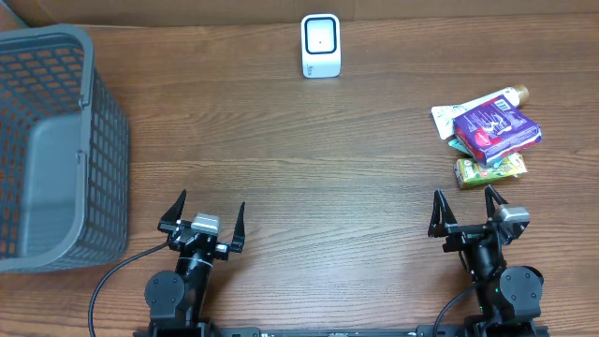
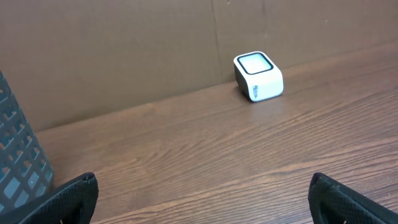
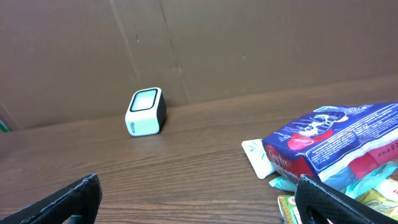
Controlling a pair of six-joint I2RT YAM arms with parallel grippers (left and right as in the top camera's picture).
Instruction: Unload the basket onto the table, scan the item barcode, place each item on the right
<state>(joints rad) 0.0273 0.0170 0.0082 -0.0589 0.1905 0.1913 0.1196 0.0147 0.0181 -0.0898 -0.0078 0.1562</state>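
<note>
Overhead view: left gripper [image 1: 211,201] spread wide, holding nothing, low at front of desk [image 1: 309,159]. Right gripper [image 1: 463,193] likewise spread wide, holding nothing, near item pile. Purple packet [image 1: 496,128] on top of pile at right side of desk, over green carton [image 1: 490,168]. White scanner [image 1: 321,45] at far centre. Grey basket [image 1: 56,150] at left edge.

Wooden table [image 1: 309,178] carries a grey basket [image 1: 105,150] left, white scanner [image 1: 321,45] far-centre, packets [image 1: 494,129] right
</note>
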